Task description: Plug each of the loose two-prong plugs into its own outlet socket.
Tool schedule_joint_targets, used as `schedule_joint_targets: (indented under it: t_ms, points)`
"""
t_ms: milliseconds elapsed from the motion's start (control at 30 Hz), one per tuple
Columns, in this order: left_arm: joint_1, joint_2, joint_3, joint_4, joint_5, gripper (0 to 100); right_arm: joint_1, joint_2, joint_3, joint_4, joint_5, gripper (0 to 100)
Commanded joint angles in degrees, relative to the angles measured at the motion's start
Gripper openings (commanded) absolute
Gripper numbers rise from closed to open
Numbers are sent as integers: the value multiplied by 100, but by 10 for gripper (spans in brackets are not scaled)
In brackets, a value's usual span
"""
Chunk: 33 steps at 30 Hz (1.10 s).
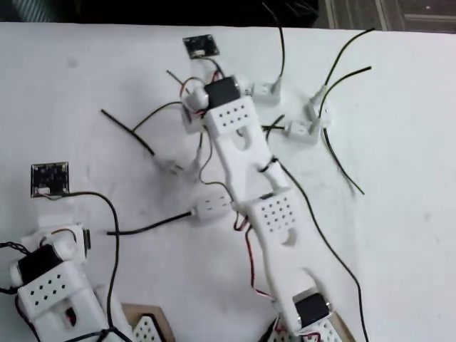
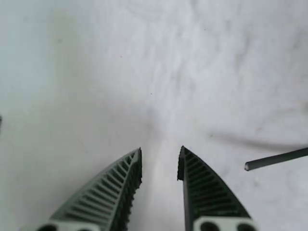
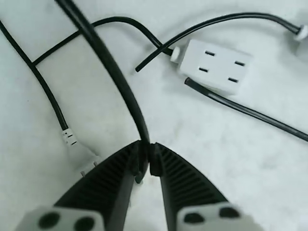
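Your right gripper (image 3: 147,156) is clenched on a black cable (image 3: 115,77), its fingertips pinched together around it just above the table (image 3: 159,120). A white two-prong plug (image 3: 79,154) lies flat on the table just beside one finger, with its thin lead running away from it. Farther off a white outlet socket (image 3: 214,65) lies face up. Its four slots are all open, and a black lead enters one end.

Your left gripper (image 2: 160,154) is released, with the jaws apart over bare table and nothing in its grasp. A cut cable end (image 2: 276,159) lies off to one side, apart from the fingers.

From above you can count three white sockets. One socket (image 1: 265,90) sits near the middle of the far edge. A second socket (image 1: 301,130) sits close by, a little nearer the right edge. A third socket (image 1: 210,206) lies in the middle of the table, just beside the right arm (image 1: 249,164).

One plug (image 1: 171,165) lies between that middle socket and the far edge. You cannot tell whether a small white piece (image 1: 317,107) near the second socket is a plug or a socket.

There are two black square boards. One board (image 1: 201,46) is by the far edge and the other board (image 1: 50,178) is toward the left edge. The left arm (image 1: 43,278) sits at the near left corner.
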Motion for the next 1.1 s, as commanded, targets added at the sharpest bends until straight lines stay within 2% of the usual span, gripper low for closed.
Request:
schedule_joint_targets:
  t_ms: [0,300,700,833,1067]
  points:
    - [66,-75,-26,-97,9,142,242,-1138,554,48,352,17]
    - [66,-75,-26,-97,9,142,822,-3635,3675,13,1292,17]
    - [66,-75,-26,-97,9,142,2316,-5525,6013,13,2875,17]
    - [75,-75,-26,-97,9,142,2273,-5411,6505,-40,3024,17]
    - [75,-75,-18,-97,9,142,1464,-4119,6321,-391,2989,29]
